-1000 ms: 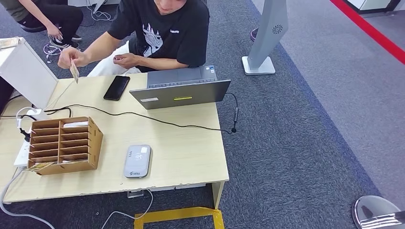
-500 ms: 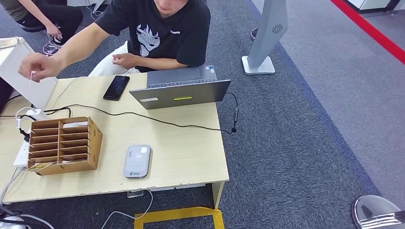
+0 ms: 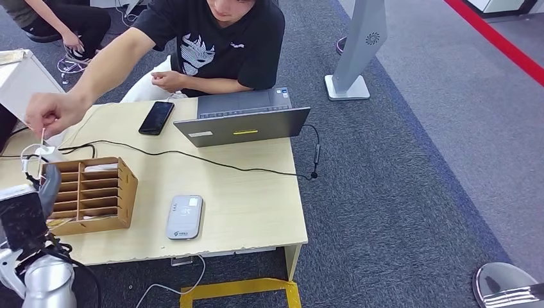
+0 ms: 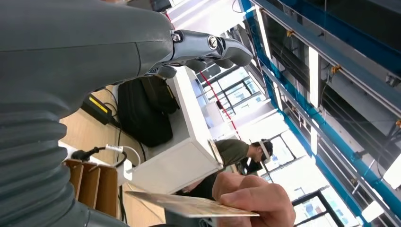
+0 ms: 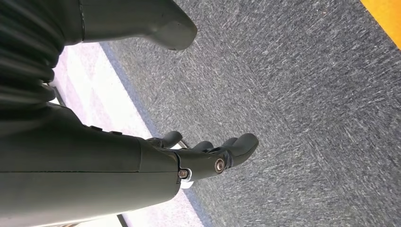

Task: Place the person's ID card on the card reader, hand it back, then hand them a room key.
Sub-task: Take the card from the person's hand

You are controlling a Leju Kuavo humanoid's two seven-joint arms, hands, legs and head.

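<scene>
Nearest us, our left robot hand (image 3: 38, 192) rises beside the brown wooden pigeonhole rack (image 3: 86, 194), fingers spread and holding nothing. Just beyond that rack, the person's hand (image 3: 50, 113) pinches the thin pale ID card (image 3: 43, 136), which hangs edge-down, long axis upright, above and ahead of the left robot hand. Our right robot hand (image 5: 208, 158) hangs open over the carpet, far from the rack. We judge the left better placed to take the card.

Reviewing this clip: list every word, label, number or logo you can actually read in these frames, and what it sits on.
No text here is legible.
Black T-shirt: white graphic and small chest mark, too blurred to read.
Card reader: small logo and symbols, too small.
Laptop: yellow and white stickers, unreadable.
ID card in the person's hand: seen edge-on, face hidden.
</scene>
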